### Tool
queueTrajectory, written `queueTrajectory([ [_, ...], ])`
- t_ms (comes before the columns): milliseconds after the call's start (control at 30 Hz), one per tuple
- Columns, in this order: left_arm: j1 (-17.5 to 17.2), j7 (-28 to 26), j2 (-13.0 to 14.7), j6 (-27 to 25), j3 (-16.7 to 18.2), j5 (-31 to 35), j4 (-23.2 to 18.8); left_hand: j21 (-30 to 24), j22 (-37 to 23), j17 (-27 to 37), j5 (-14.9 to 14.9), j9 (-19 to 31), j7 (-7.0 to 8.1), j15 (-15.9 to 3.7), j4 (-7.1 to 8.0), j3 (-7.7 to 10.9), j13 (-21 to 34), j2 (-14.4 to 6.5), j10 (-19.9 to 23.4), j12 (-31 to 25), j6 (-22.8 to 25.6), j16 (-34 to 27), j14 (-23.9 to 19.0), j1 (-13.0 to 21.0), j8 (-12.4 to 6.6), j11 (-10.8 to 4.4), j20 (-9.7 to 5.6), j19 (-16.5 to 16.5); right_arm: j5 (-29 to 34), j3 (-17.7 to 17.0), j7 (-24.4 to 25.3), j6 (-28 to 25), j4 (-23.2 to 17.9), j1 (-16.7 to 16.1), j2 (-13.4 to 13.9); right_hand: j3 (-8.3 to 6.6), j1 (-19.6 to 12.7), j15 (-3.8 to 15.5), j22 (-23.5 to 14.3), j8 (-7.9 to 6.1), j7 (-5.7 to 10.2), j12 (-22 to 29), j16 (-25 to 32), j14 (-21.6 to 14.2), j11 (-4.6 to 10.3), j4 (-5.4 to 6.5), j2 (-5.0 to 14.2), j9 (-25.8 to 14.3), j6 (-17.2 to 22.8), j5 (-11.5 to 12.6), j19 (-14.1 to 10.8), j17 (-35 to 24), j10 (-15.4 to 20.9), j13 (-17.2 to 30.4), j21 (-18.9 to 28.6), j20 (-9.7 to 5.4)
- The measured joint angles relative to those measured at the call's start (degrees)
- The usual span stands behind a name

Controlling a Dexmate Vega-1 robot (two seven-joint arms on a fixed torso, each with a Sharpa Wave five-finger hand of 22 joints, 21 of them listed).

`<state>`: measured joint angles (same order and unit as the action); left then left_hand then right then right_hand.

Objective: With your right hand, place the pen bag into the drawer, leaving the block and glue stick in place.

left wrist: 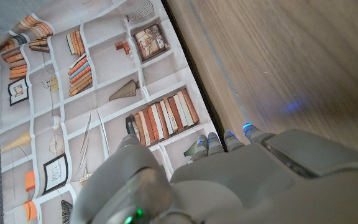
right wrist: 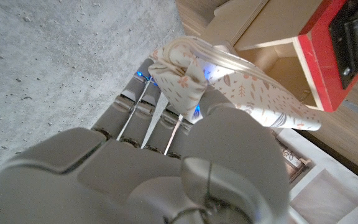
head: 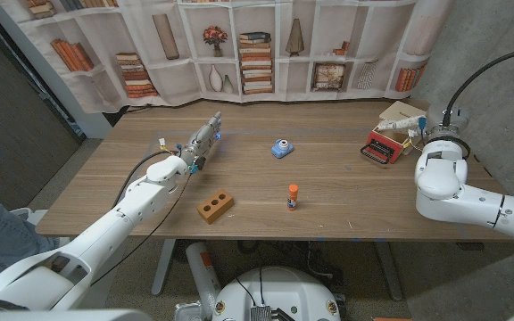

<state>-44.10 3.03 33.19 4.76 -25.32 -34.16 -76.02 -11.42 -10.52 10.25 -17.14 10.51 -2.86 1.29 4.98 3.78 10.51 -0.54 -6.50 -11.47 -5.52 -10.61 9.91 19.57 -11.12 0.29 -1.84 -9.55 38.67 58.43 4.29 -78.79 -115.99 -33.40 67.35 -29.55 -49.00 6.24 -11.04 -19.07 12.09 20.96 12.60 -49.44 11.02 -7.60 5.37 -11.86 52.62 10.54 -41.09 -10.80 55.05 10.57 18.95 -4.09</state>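
Observation:
My right hand [right wrist: 166, 143] grips the pen bag [right wrist: 247, 87], a cream pouch with a small leaf print, holding it over the little wooden drawer unit [right wrist: 260, 25] beside its red drawer front [right wrist: 328, 56]. From the head camera, the pen bag [head: 405, 122] hangs above the open red-fronted drawer [head: 384, 147] at the table's far right, with my right hand [head: 424, 132] just to the right of it. The brown block [head: 214, 206] with holes and the orange-capped glue stick [head: 293, 197] lie near the table's front middle. My left hand [head: 199, 143] reaches out straight-fingered over the table, holding nothing.
A small blue object [head: 281, 149] sits at the table's middle. The wooden table [head: 328, 178] ends at a bookshelf-print curtain [head: 257, 45] behind and a concrete wall on the right. My left hand's fingertips [left wrist: 222, 144] point toward that curtain [left wrist: 73, 93].

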Motion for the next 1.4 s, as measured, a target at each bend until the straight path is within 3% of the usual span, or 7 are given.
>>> queueTrajectory([
  [367, 0.47, 0.09, -0.41, -0.09, -0.26, 0.11, 0.92, 0.0, 0.0, 0.0, 0.0, 0.0, 0.0, 0.0, -0.11, -0.1, 0.0, 0.0, 0.0, 0.0, 0.0, 0.0, 0.0, 0.0, 0.0, 0.0, 0.0, 0.0, 3.7, 0.62, -4.31, 1.39, 2.7, 0.61, -1.24, 0.14, -0.01, 0.0, 0.0, 0.06, 0.0, -0.33, 0.0, 0.0, 0.0, -0.14, -0.01, -0.02, 0.0, -0.01, 0.0, 0.01, 0.0, -0.01, 0.0, 0.0],
  [1400, 1.56, 0.07, -1.05, -1.49, -1.15, 0.77, 2.09, 0.0, 0.0, 0.0, 0.41, 0.0, 0.0, 0.0, -0.33, -0.32, 0.0, -0.23, 0.0, 0.0, 0.0, 0.0, 0.0, 0.23, 0.0, 0.0, 0.0, 0.0, 8.39, -2.63, -14.34, 6.56, 10.52, 0.95, -6.04, 0.49, 0.36, 0.0, 0.0, 0.49, 0.0, -0.67, -0.39, 0.0, -0.01, 0.01, 0.47, 0.02, 0.0, -0.02, 0.22, 0.03, -0.01, -0.07, -0.13, 0.21],
])
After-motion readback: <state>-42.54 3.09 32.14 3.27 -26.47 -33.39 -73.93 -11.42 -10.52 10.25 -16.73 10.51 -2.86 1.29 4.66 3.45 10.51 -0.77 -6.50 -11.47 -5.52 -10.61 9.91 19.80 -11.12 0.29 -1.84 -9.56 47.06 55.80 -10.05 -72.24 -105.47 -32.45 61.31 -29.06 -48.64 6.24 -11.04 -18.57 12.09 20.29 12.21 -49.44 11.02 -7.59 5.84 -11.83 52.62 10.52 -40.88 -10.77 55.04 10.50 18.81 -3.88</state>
